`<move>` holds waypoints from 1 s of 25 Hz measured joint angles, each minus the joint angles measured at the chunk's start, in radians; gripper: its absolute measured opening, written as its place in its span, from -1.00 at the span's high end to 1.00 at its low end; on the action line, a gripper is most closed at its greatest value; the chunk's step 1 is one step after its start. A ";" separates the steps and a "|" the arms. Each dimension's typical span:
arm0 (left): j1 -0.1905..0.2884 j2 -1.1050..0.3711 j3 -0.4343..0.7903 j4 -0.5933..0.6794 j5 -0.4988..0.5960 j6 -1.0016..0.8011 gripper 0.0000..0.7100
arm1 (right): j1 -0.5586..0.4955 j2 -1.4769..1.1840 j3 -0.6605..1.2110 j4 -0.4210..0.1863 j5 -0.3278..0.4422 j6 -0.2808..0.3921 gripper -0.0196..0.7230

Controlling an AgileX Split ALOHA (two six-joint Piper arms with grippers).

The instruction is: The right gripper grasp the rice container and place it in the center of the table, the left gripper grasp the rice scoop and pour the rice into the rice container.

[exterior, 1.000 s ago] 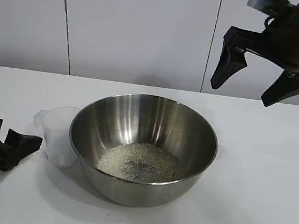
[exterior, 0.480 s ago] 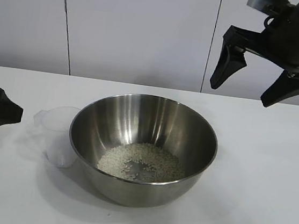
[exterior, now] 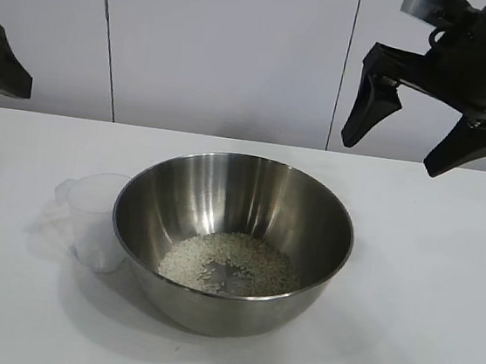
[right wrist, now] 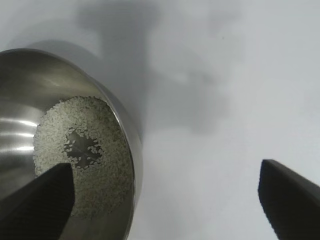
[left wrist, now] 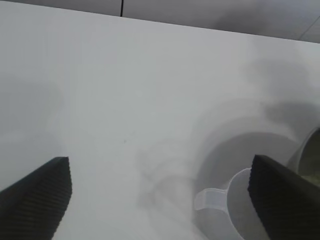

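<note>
- The big shiny round steel bowl [exterior: 232, 238] sits in the middle of the flat white bench [exterior: 425, 282], with small pale rice grains [exterior: 229, 264] inside.
- The little clear plastic cup [exterior: 94, 218] stands empty, touching the bowl's side. It looks light and tippy; hold its wall gently.
- The left black tool [left wrist: 160, 192] is up high, fingers apart, holding nothing.
- The right black tool [exterior: 407, 126] hangs above, fingers apart.

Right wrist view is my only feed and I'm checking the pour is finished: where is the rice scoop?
Observer: The rice scoop stands upright on the table, against the rice container's left side, released.
Operator: And the left gripper?
Observer: The left gripper is open, up at the exterior view's left edge, holding nothing.
Operator: Rice left in the scoop?
Observer: None shows through its clear wall; the rice lies in the container.
</note>
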 joint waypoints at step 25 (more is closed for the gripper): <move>0.138 0.001 -0.082 0.122 -0.374 0.117 -0.67 | 0.000 0.000 0.000 0.015 -0.023 0.000 -0.92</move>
